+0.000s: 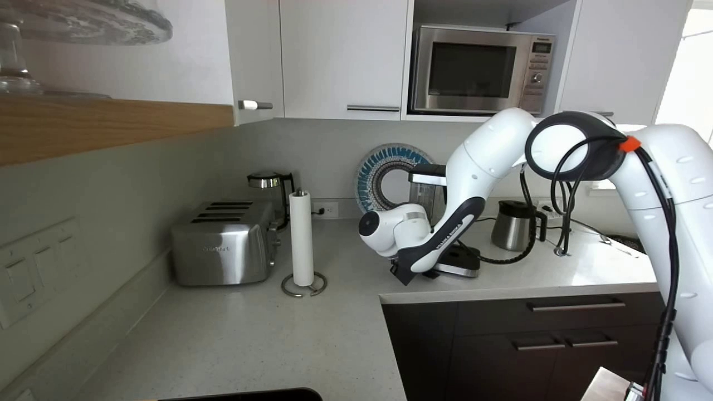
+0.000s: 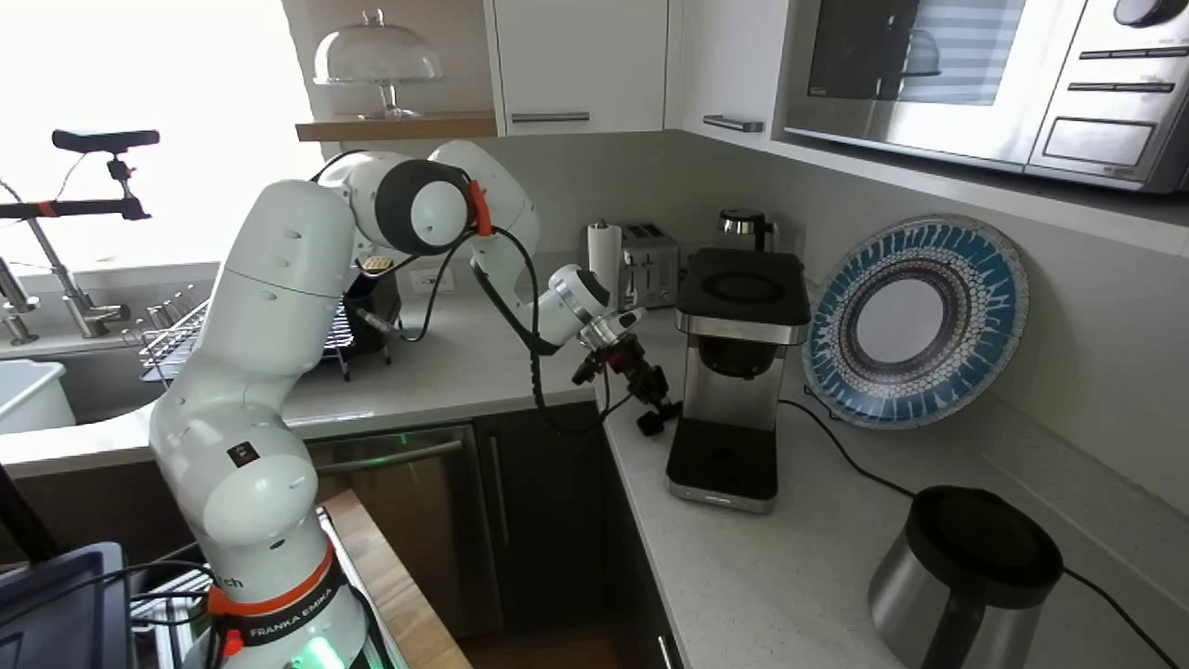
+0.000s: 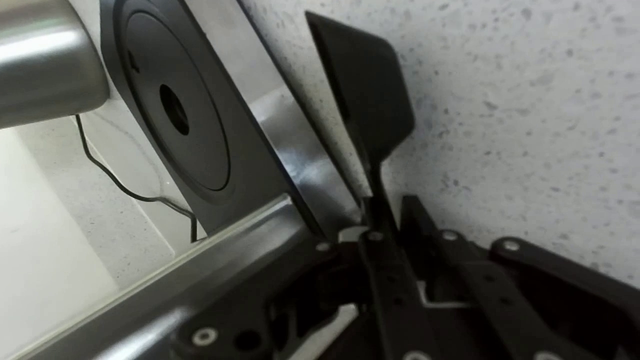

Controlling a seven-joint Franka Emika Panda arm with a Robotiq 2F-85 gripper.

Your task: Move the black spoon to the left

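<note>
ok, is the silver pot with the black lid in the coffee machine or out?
Out: in both exterior views the silver pot stands upright on the counter, with a gap between it and the coffee machine.

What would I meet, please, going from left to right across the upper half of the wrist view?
Silver carafe → coffee machine's black base → the base's silver edge → black spoon.

A steel toaster (image 1: 223,248) stands beside a paper-towel roll (image 1: 302,239); a blue-patterned plate (image 2: 899,321) tilts near a coffee maker (image 2: 738,356).
</note>
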